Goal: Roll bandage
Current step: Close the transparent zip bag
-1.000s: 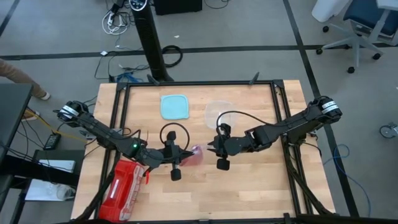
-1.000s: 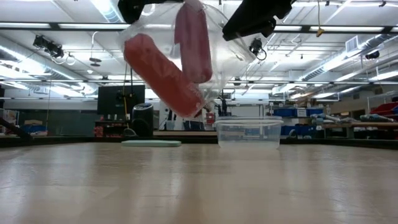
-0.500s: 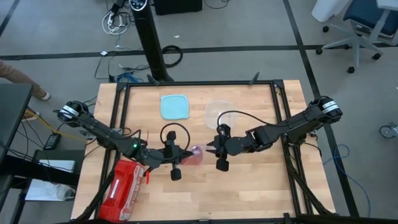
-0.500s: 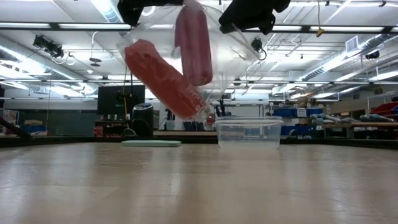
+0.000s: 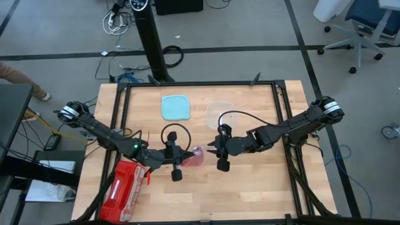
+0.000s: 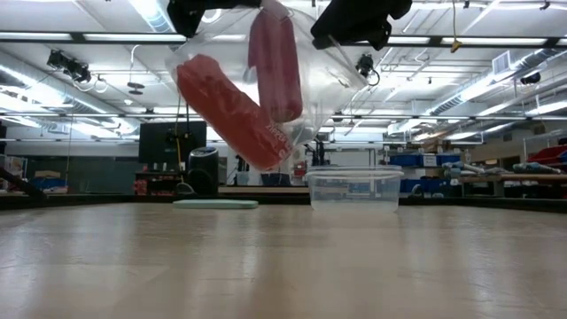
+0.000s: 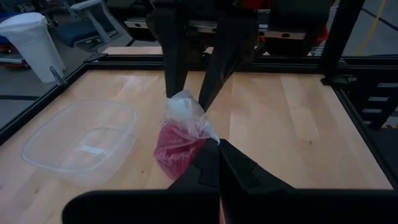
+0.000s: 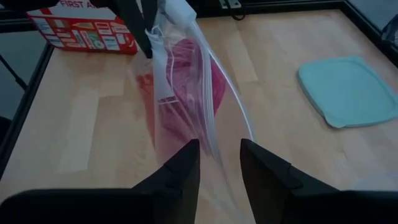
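A clear plastic bag (image 6: 301, 97) hangs above the table between my two grippers. Inside it are two dusky pink-red bandage rolls, one slanting (image 6: 232, 111) and one upright (image 6: 275, 62). From above the bag shows at mid-table (image 5: 197, 155). My left gripper (image 5: 186, 157) is shut on the bag from its left. My right gripper (image 5: 211, 150) is part open at its right, with a small gap left between its fingers (image 8: 188, 163). My left gripper pinches the bag's clear edge (image 7: 207, 135) between its two shut fingers, coming level from the table's left. The bag hangs below, clear of the table. My right gripper has the bag's clear film (image 8: 214, 144) running between its two fingers, which come level from the table's right. One layer or several, I cannot tell.
A red first-aid case (image 5: 124, 189) lies at the table's near left. A pale blue lid (image 5: 175, 107) and a clear plastic container (image 5: 219, 114) sit at the far middle. Bare wood lies under the bag and toward the near edge.
My right gripper has risen slightly. The bag has stayed hanging between both grippers, and the slanting roll inside has shifted a little.
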{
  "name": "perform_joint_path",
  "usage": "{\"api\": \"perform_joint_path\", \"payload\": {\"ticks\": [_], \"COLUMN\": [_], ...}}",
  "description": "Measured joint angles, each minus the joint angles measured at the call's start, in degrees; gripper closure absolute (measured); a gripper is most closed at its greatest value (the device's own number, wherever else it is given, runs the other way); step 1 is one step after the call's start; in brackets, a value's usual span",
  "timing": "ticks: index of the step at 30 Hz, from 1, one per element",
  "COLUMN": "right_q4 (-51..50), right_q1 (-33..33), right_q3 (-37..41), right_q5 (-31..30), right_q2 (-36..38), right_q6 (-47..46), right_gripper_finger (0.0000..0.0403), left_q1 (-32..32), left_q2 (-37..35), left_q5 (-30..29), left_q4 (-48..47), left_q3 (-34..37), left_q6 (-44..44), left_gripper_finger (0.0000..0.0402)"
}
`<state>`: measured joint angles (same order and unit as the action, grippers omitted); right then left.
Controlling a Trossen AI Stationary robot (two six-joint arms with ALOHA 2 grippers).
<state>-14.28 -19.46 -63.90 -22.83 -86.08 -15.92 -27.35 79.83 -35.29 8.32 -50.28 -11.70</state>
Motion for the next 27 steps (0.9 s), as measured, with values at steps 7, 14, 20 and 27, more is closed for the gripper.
{"api": "perform_joint_path", "payload": {"ticks": [7,14,20,27], "right_q4": [0.0,0.0,0.7,3.2], "right_q1": [0.0,0.0,0.6,-2.4], "right_q3": [0.0,0.0,0.0,0.0], "right_q5": [0.0,0.0,0.0,-2.5], "right_q2": [0.0,0.0,0.0,0.0], "right_q6": [0.0,0.0,0.5,1.1], "right_gripper_finger": [0.0289,0.0287,0.0288,0.0286], "left_q1": [0.0,0.0,0.0,0.7], "left_q2": [0.0,0.0,0.0,0.1], "left_q5": [0.0,0.0,0.0,-0.2], "left_q4": [0.0,-0.1,-0.4,-3.3], "left_q3": [0.0,0.0,0.0,0.0], "left_q6": [-0.4,-0.2,-0.1,-0.6], "left_gripper_finger": [0.0402,0.0402,0.0402,0.0402]}}
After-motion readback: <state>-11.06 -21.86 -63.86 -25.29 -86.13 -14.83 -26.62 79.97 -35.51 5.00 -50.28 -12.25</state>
